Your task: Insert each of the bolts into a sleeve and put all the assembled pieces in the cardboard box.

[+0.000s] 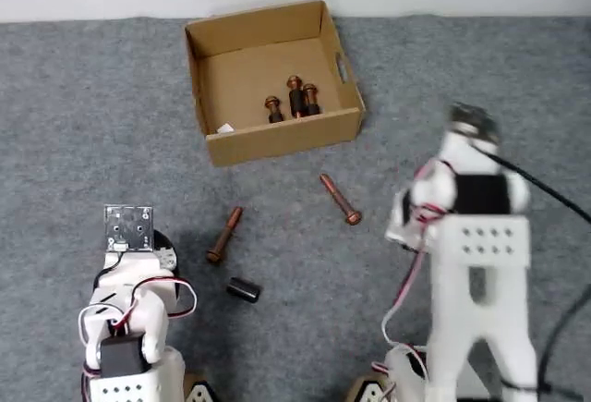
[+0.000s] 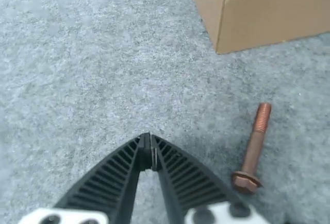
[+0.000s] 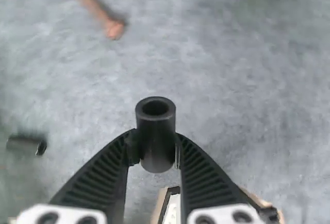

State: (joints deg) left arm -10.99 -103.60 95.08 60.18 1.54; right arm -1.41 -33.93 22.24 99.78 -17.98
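A black sleeve (image 3: 155,131) sits clamped by its sides in the right gripper (image 3: 154,140), the left gripper (image 2: 150,144) pinched shut and empty left of a loose bolt (image 2: 252,149), cardboard box (image 1: 277,140) far off; the sleeve could twist or slip when a bolt presses in

The table covering (image 1: 74,125) is mottled grey, finely speckled light and dark. The cardboard box (image 1: 277,139) at upper centre is plain tan-brown, with a white scrap (image 1: 224,128) inside. The assembled pieces (image 1: 295,97) show copper heads over black. The bolt left of centre (image 1: 224,234) and the bolt right of centre (image 1: 340,199) are copper-orange. The lying sleeve (image 1: 244,289) and the clamped sleeve (image 3: 155,134) are matt black. The left gripper (image 2: 150,149) and right gripper (image 3: 154,137) have black ribbed jaws; the left arm (image 1: 138,328) and right arm (image 1: 480,263) are white with red wires
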